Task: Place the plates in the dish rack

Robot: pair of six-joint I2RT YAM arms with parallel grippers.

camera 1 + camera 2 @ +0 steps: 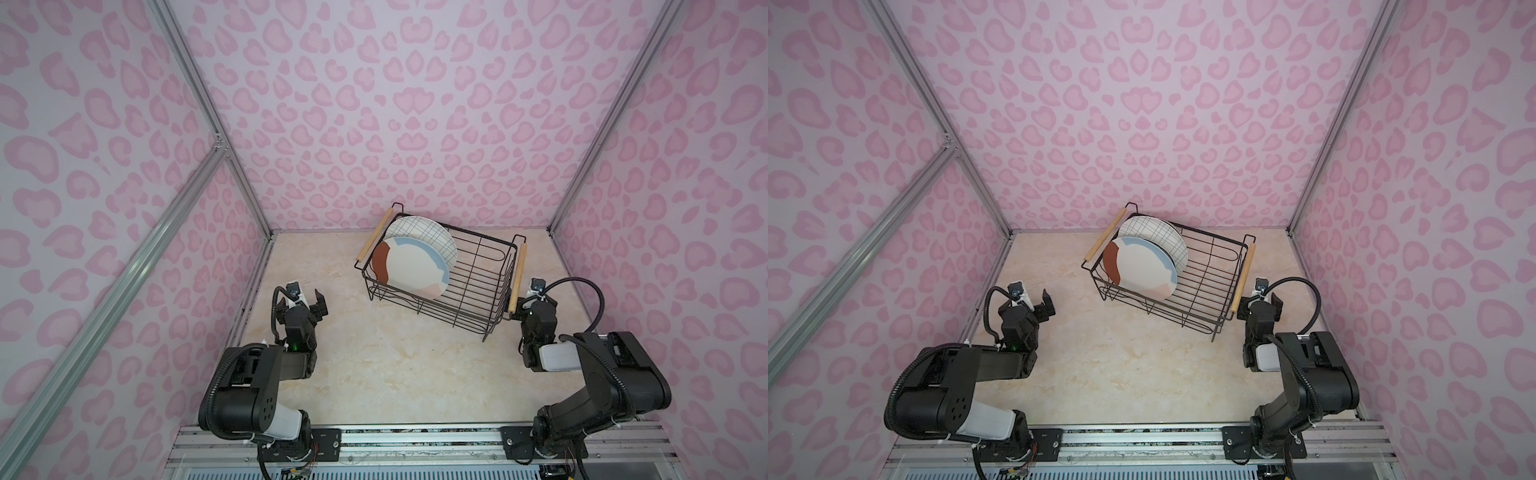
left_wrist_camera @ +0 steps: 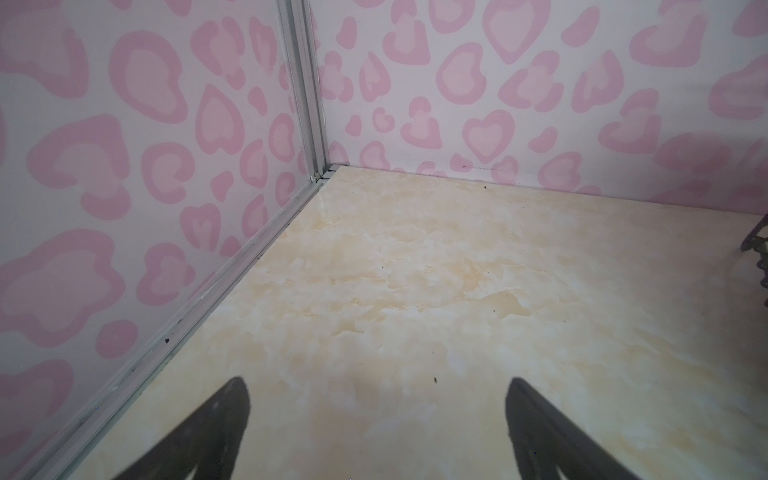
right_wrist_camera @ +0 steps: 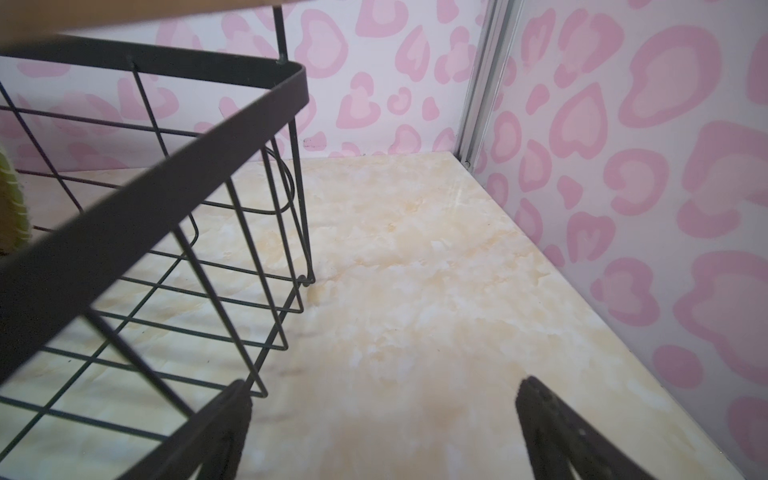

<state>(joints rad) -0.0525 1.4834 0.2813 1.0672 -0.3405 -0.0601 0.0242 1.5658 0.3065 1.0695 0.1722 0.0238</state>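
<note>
- The left gripper (image 1: 309, 296) has its jaws wide apart and holds nothing. Its wrist view shows only bare desk (image 2: 415, 291) ahead of it.
- The right gripper (image 3: 382, 386) is also spread wide and empty. It sits low, just beside the near corner of the dish rack (image 3: 166, 183), under the end of one wooden handle (image 1: 517, 276). Whether it touches the wire cannot be told.
- The dish rack stands well ahead of the left gripper and off to its right.
- Two plates lean on edge at the end of the rack farthest from the right gripper: the grid-line plate (image 1: 432, 237) behind, and the pastel-patch plate (image 1: 415, 270) in front of it.
- A yellow-green sliver (image 3: 12, 199) at the edge of the right wrist view may be another plate, but that is uncertain.
- No plate lies loose on the desk in either top view, so the step in hand looks like a pause between loads, or the end of loading.
- If a plate remains, the next move calls for finding it, pinching its rim, tilting it on edge and lowering it into the free slots beside the right gripper.
</note>
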